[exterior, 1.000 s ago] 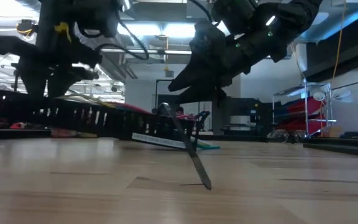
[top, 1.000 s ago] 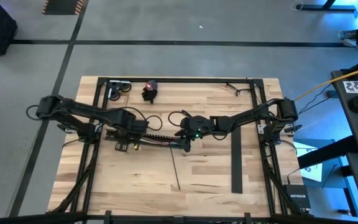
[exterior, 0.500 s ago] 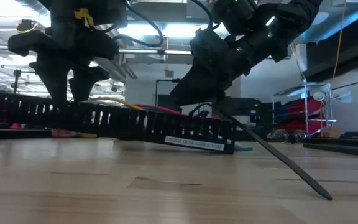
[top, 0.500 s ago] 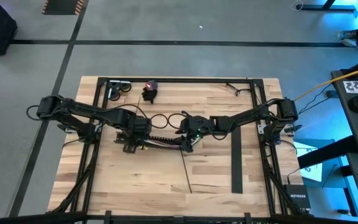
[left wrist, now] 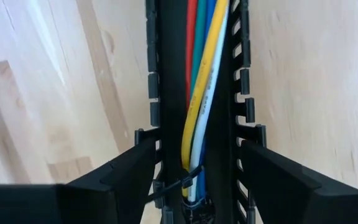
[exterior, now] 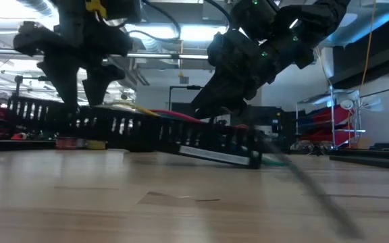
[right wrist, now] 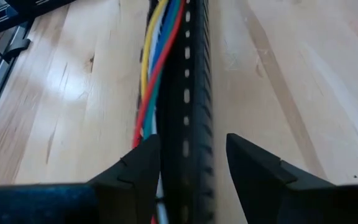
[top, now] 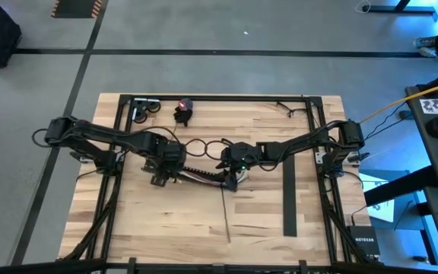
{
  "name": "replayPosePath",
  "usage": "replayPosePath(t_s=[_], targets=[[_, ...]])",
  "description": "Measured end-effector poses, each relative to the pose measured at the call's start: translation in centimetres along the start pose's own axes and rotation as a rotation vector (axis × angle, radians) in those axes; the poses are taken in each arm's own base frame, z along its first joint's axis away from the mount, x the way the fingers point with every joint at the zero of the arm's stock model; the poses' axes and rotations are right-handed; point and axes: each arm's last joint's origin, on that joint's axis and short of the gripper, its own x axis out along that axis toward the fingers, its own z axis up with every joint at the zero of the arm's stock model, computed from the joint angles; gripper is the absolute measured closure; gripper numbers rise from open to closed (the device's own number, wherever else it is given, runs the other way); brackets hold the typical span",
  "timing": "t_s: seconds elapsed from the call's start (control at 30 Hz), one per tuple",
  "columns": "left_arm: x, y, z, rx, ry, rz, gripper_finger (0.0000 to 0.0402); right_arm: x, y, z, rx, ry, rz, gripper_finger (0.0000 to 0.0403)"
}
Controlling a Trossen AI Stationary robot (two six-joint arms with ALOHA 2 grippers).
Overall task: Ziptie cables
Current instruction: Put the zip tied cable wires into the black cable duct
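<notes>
Cables (left wrist: 199, 106), thin red, green, yellow and white wires, lie in our long black slotted bar (top: 196, 173). Our left gripper (left wrist: 194, 180) straddles it, fingers apart. Our right gripper (right wrist: 191, 163) straddles the bar's other end

The slotted bar (top: 196, 173) is held up over the middle of the table (top: 150, 228), with the cables (left wrist: 201, 99) lying in it. The left gripper (top: 160, 176) straddles its left end, the right gripper (top: 230, 180) its right end. A zip-tie strip (top: 226, 215) lies toward the near edge
</notes>
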Motion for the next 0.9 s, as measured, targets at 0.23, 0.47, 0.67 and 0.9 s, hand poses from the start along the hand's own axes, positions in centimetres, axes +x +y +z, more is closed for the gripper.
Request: replayPosePath(t_s=[0.23,0.47,0.67,0.9], targets=[[0.7,0.1,0.1,-0.062,-0.001,-0.019,0.0164,0.0,0.0,0.0,0.009,0.001,0.0,0.0226],[0.7,0.0,0.0,-0.059,0.002,-0.021,0.0242,0.0,0.0,-0.1,0.01,0.006,-0.002,0.0226],[0.2,0.0,0.0,-0.058,0.027,-0.026,0.0281,0.0,0.0,-0.1,0.01,0.006,-0.002,0.0226],[-1.4,0.5,1.8,-0.081,-0.102,0.007,0.0255,0.0,0.0,-0.1,0.035,0.006,-0.002,0.0226]])
